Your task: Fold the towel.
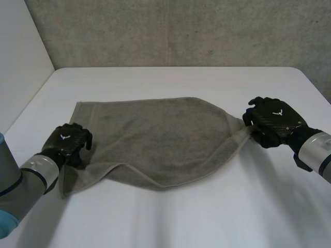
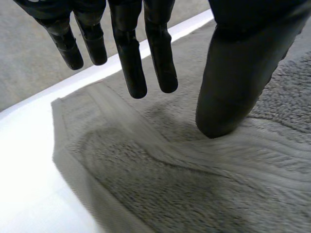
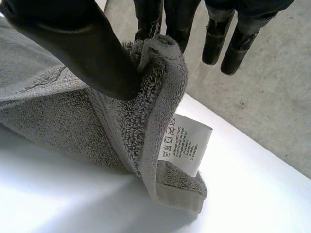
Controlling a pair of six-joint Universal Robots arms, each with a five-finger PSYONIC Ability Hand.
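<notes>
Two hands on towel [image 1: 160, 139].
We see right hand [image 1: 274, 121] pinching its right corner, left hand [image 1: 67, 142] released at lower-left edge; white desk [image 1: 207, 217] all around.

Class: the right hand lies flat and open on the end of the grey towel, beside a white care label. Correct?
No. The right hand pinches the end of the grey towel between thumb and fingers, beside the white care label; the right wrist view shows it.

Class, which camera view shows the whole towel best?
The head view: the whole towel, from left robot hand to right robot hand. The left wrist view gives a hemmed edge under its hand; the right wrist view, the labelled corner its hand pinches.
</notes>
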